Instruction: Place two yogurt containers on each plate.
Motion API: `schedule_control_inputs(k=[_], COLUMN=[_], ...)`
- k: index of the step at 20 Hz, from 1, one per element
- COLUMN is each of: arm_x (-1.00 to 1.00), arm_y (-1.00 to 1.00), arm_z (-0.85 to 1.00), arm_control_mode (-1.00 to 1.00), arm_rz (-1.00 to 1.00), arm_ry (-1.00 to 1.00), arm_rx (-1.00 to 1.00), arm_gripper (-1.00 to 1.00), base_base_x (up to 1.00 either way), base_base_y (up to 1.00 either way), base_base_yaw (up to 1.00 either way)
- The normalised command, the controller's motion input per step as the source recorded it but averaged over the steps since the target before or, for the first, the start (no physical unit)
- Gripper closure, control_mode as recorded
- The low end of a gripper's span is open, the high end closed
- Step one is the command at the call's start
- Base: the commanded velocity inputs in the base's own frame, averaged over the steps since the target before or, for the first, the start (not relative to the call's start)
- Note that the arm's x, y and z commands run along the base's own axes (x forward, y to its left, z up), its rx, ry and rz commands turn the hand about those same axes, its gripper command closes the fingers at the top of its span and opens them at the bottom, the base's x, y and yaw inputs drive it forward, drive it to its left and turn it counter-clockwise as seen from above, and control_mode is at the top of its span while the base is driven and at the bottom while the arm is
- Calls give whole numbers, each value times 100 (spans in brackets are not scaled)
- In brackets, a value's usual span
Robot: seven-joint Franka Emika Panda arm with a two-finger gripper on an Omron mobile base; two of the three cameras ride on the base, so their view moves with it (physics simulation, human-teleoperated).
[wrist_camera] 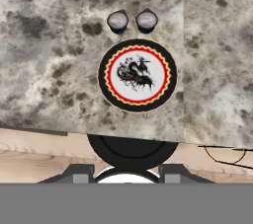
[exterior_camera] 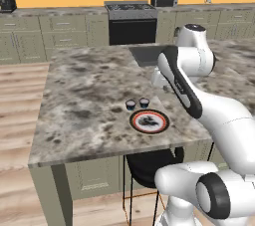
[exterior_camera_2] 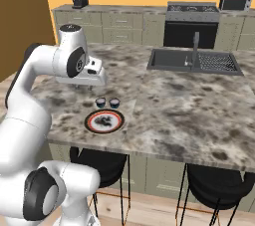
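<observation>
One plate [exterior_camera: 149, 121] [exterior_camera_2: 104, 121] [wrist_camera: 136, 75], orange-red-rimmed with a black band and a white centre, lies bare near the island counter's front edge. Just beyond it two yogurt containers stand side by side, dark-sided with pale tops: one [exterior_camera: 130, 104] [exterior_camera_2: 100, 102] [wrist_camera: 117, 20] and the other [exterior_camera: 144, 102] [exterior_camera_2: 115, 102] [wrist_camera: 147, 19]. My gripper [exterior_camera_2: 85, 87] [wrist_camera: 126, 174] hangs above the counter, higher than the cups and off to their left in the right base view. It is open and holds nothing. The hand view looks straight down on plate and cups.
The marble island counter [exterior_camera: 84, 95] ends just in front of the plate. Black stools [exterior_camera: 149, 163] [exterior_camera_2: 219, 180] stand under that edge. A sink [exterior_camera_2: 194, 60] with a faucet sits at the island's far right. Stove and cabinets line the back wall.
</observation>
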Motion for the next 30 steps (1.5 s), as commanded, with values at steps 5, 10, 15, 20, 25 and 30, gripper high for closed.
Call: schedule_control_inputs(k=[5, 10, 15, 20, 25, 30], arm_x=[-1, 50, 100, 100, 98, 20], arm_y=[0, 17, 43, 53, 18, -1], arm_z=[-9, 2, -65, -85, -48, -5], arm_control_mode=[-100, -100, -100, -100, -100, -100], arm_rz=[0, 0, 5, 3, 2, 1], arm_ry=[8, 16, 13, 1, 1, 4], arm_rx=[0, -4, 0, 4, 3, 0], arm_gripper=[-100, -100, -100, -100, -100, -100], base_base_x=[0, 0, 0, 0, 0, 0], base_base_y=[0, 0, 0, 0, 0, 0], base_base_yaw=[0, 0, 0, 0, 0, 0])
